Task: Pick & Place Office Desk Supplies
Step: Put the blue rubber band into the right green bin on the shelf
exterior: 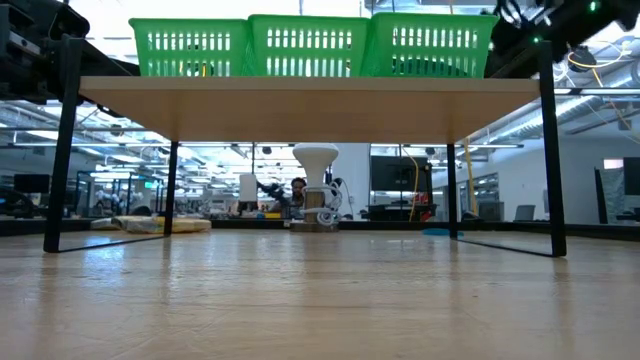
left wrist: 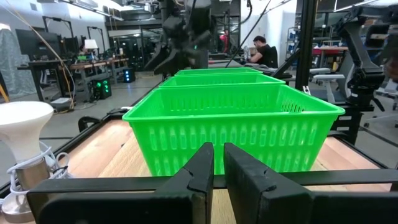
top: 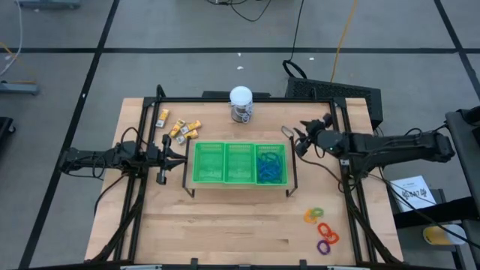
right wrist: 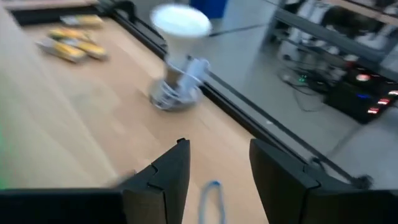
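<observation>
Here, thin blue loops [top: 271,166] are heaped in the slatted green plastic tray [top: 240,180]; the right gripper [right wrist: 214,165] is spread over wood, the left gripper [left wrist: 218,165] nearly pressed together

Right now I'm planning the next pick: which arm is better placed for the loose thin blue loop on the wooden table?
Right. Its open gripper hangs to the right of the thin blue loop, beside the tray's right end. The left gripper waits shut at the opposite end.
</observation>
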